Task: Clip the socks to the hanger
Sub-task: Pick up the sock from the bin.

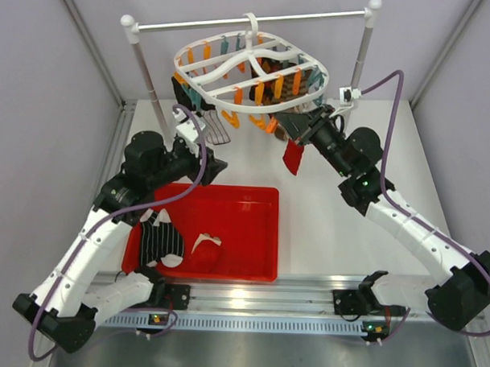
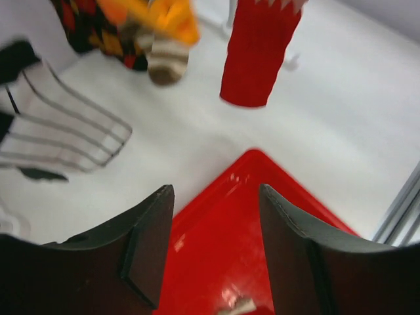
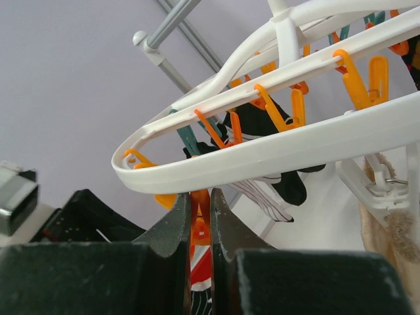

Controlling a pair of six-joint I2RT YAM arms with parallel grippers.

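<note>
While my left gripper hangs wide apart, my right gripper squeezes a clip under the hanger to open it.

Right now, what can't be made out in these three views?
- Right wrist: whether the orange clip in the right gripper bites the red sock; the fingers cover it.
- Top external: that gripper's tips, hidden under the hanger rim.
- Left wrist: red sock's top, cut off by the upper edge.
</note>
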